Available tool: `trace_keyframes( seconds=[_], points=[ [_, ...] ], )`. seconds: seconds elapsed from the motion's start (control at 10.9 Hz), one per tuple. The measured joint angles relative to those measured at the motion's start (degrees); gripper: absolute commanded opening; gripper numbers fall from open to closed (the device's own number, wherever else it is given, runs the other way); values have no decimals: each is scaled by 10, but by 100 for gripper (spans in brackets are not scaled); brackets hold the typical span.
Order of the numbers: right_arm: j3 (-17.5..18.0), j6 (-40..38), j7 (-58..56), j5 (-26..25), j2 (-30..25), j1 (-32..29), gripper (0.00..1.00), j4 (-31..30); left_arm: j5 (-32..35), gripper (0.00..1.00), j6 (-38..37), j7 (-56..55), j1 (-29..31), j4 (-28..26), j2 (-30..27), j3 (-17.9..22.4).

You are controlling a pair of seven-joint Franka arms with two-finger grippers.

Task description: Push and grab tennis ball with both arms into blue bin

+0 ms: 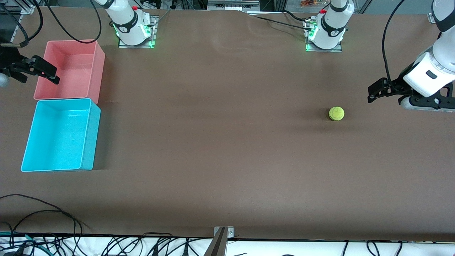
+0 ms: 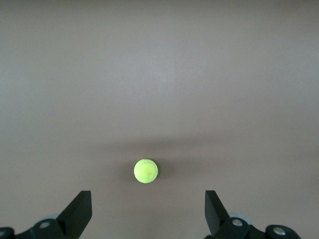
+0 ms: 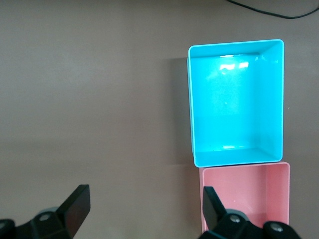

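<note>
Nothing's really done yet. The tennis ball [image 1: 336, 113] sits on the table [image 1: 220, 149] at the left arm's end, well apart from the blue bin [image 1: 89, 137]. Left gripper [image 1: 372, 93] hangs near it, fingers spread wide; right gripper [image 1: 53, 75] hovers over the pink bin [image 1: 99, 64], wide too. All the pushing and grabbing's left.

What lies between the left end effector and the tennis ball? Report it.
Nothing: only bare brown table separates the open left end effector from the tennis ball. The left wrist view shows it best, and the front view agrees.
</note>
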Motion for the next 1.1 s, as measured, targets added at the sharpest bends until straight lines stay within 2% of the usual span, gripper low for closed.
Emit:
trace_keyframes(
  seconds=[0.09,0.18,0.27,0.92,1.1],
  points=[
    [0,0,0,0,0,0,100,0,-4,54,-4,0,5,-1,0,0],
    [0,0,0,0,0,0,100,0,-6,12,-8,0,8,-1,0,0],
    [0,0,0,0,0,0,100,0,-6,0,-15,1,8,-1,0,0],
    [0,0,0,0,2,0,100,0,-6,0,-44,50,15,-5,2,-3],
    [1,0,0,0,2,0,100,0,-6,0,-34,168,38,-11,3,-1]
  ],
)
